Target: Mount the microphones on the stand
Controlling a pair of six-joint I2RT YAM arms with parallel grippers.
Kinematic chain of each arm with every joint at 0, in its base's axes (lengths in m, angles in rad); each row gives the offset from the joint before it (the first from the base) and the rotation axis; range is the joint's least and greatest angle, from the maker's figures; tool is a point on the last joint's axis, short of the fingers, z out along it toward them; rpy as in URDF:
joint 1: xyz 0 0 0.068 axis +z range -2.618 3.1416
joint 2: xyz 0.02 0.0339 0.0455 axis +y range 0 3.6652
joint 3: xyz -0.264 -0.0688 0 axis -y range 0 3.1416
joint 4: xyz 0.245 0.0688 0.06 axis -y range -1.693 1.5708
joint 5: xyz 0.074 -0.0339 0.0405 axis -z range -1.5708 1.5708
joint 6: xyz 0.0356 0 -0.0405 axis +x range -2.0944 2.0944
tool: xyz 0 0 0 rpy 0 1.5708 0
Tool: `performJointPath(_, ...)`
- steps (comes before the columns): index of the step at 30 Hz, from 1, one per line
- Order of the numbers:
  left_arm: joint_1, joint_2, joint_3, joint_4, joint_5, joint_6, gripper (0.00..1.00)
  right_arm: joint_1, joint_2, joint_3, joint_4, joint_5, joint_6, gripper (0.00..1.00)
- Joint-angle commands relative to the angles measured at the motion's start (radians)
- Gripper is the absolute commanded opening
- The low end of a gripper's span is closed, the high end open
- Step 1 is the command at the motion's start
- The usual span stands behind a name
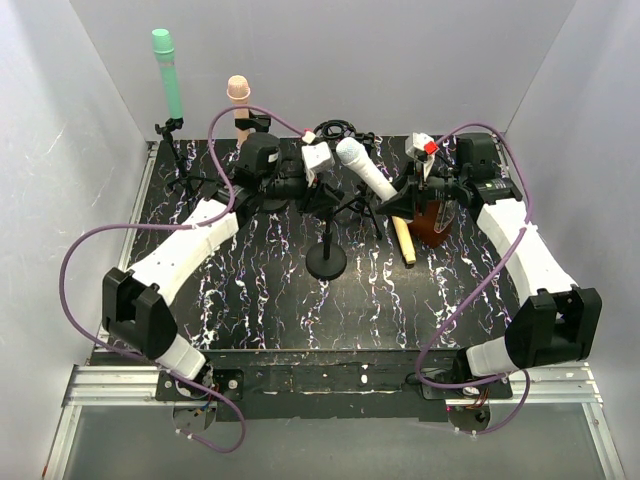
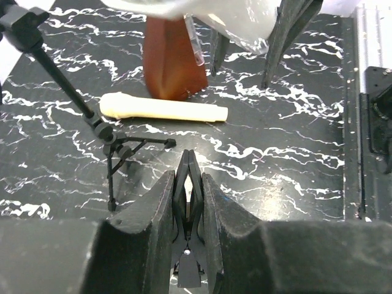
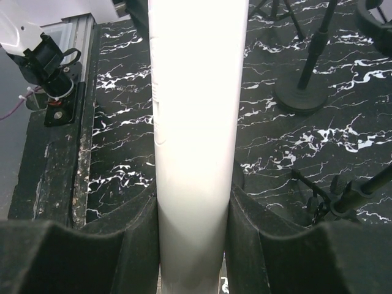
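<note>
I find the light bright, even and overhead, with soft shadows. The glossy tabletop [image 2: 275, 196] shows mild glare. Close up, the white microphone [image 3: 193, 122] is washed out.

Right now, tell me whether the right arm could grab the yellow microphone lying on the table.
Probably not yet. The right gripper is shut on the white microphone, so its jaws are taken. The yellow microphone itself lies uncovered beside the brown wedge, near that arm.
</note>
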Motion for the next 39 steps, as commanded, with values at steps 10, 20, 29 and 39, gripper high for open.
performJointPath(10, 0.012, 0.05, 0.086, -0.046, 0.15, 0.003, 0.4, -0.005, -0.048, -0.039, 0.016, -0.044, -0.037, 0.04)
performJointPath(20, 0.065, -0.103, -0.087, 0.154, 0.073, -0.099, 0.98, -0.002, -0.007, 0.025, -0.074, -0.046, -0.126, 0.04)
performJointPath(29, 0.208, -0.183, -0.328, 0.454, 0.261, -0.239, 0.98, 0.038, 0.124, 0.195, -0.262, -0.018, -0.301, 0.05)
performJointPath(39, 0.218, -0.097, -0.397, 0.72, 0.297, -0.348, 0.98, 0.08, 0.199, 0.284, -0.323, 0.011, -0.338, 0.05)
